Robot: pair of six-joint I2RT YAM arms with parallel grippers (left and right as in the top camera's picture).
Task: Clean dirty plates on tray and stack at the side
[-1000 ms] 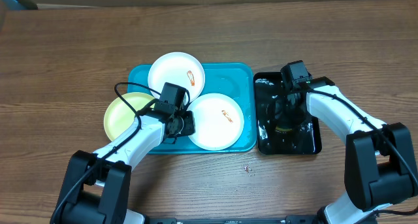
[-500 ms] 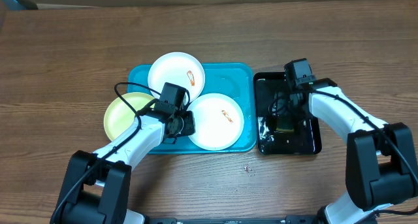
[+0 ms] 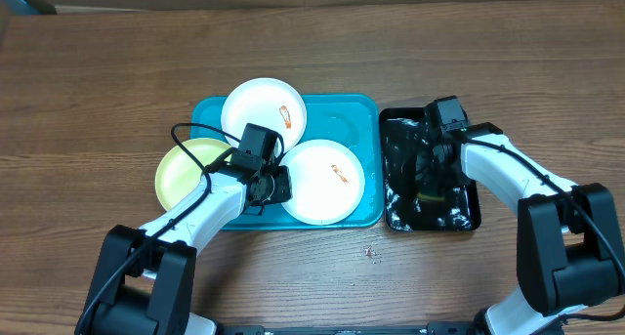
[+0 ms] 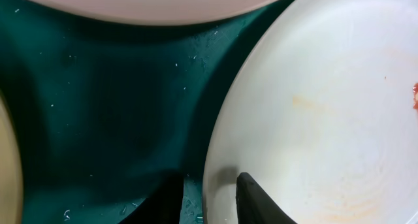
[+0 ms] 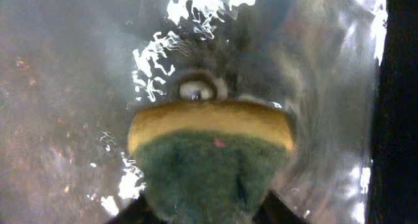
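Observation:
The turquoise tray (image 3: 342, 110) holds two white plates: a far one (image 3: 264, 115) and a near one (image 3: 324, 182), each with an orange-red smear. The yellow-green plate (image 3: 184, 171) overhangs the tray's left edge. My left gripper (image 3: 280, 187) is partly open around the near white plate's left rim. In the left wrist view its fingers (image 4: 208, 178) straddle that rim (image 4: 313, 106) above the tray floor (image 4: 117, 100). My right gripper (image 3: 430, 184) is down in the black tray. It (image 5: 202, 211) is closing on a yellow-and-green sponge (image 5: 209, 152).
The glossy black tray (image 3: 467, 213) stands right of the turquoise tray and holds water with white glints (image 5: 65, 87). Small crumbs (image 3: 369, 250) lie on the wooden table in front of the trays. Bare wood (image 3: 98, 81) surrounds both trays.
My right gripper has shifted the sponge slightly back and forth inside the black tray, and the water's glints have changed. The left arm and the plates have not moved.

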